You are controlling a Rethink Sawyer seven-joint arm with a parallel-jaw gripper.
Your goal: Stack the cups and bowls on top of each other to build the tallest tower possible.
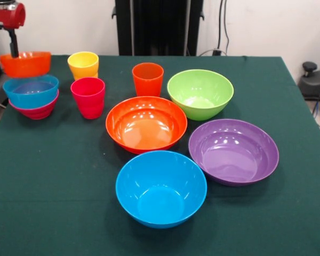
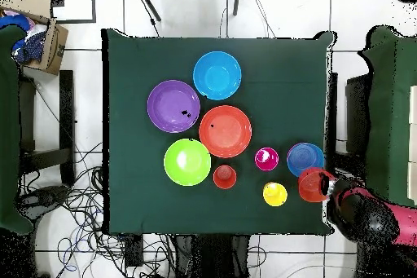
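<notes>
One camera stands low at the near edge of the green-clothed desk (image 1: 53,202), close in, looking across it toward the far wall. The other hangs high above, facing straight down, taking in the whole desk (image 2: 130,95) and surrounding floor. Both share the desk top, turned half round between them.

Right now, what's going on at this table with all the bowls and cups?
The robot arm's gripper is holding a small orange bowl by its rim, lifted above the table's edge beside a small blue bowl that sits nested in a magenta bowl. That two-bowl pile is the only stack so far. Three cups, yellow, red and orange, stand singly on the green cloth. The large orange, lime green, purple and blue bowls lie apart, untouched.
</notes>
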